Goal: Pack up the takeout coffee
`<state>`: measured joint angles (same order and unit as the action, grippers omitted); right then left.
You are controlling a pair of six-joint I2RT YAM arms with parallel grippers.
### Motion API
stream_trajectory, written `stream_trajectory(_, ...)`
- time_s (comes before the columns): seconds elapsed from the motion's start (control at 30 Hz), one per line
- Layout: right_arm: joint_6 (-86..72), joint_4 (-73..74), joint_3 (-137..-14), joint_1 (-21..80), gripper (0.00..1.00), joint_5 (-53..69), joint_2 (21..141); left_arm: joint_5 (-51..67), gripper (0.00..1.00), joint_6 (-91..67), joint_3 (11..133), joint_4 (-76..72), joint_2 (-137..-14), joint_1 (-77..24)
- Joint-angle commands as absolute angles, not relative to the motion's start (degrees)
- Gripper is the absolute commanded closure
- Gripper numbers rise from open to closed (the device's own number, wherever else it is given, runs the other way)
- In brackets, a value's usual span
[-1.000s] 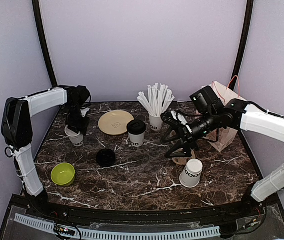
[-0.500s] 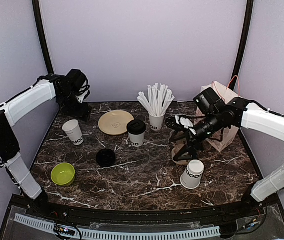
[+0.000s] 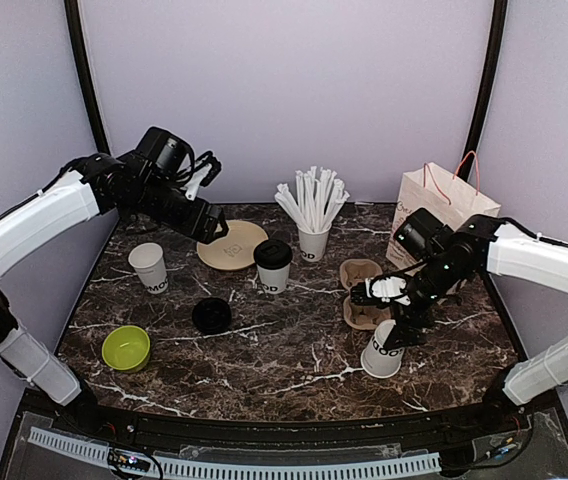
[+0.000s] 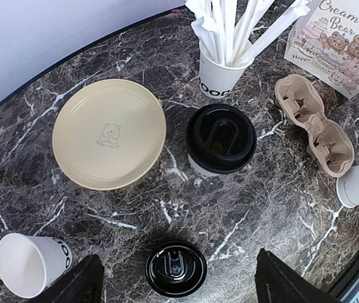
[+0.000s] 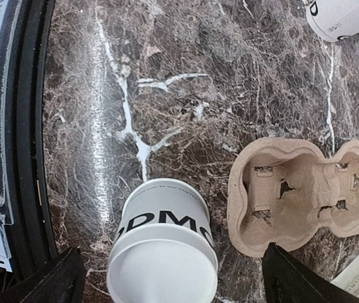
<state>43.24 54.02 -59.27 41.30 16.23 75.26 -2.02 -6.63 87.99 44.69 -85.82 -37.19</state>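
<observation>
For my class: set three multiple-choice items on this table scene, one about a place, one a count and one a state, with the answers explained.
1. The cardboard carrier is: A beside the paper bag; B inside it; C on top of it.
2. Cups wearing a black lid: A one; B two; C three.
3. The carrier's pockets are: A both filled; B one filled; C both empty.

Answers: A, the carrier lies on the marble next to the bag. A, only the lidded cup is capped. C, the right wrist view shows both pockets bare.
</observation>
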Motion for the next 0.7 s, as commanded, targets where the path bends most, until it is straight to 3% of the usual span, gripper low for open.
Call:
stream_trajectory(0.0,43.79,54.04,-58.71,41.31,0.01,12.25,76.9,-0.17,0.14,-7.53,86.32,40.26,-83.66,-38.13)
stream_trajectory(0.13,43.6,55.1,-57.93,41.31,0.04,11.86,79.71,-0.34,0.14,-7.71,85.41,39.1,-82.09,-38.26)
stream_trajectory(0.4,41.92,59.22,-61.38,41.32,0.39,13.78,82.63,-0.66,0.15,-9.56,83.57,36.08,-78.93,-38.28)
stream_trajectory(0.67,38.73,63.99,-76.77,40.78,0.4,29.85,81.32,6.94,0.15,-12.42,75.15,22.32,-73.4,-38.38)
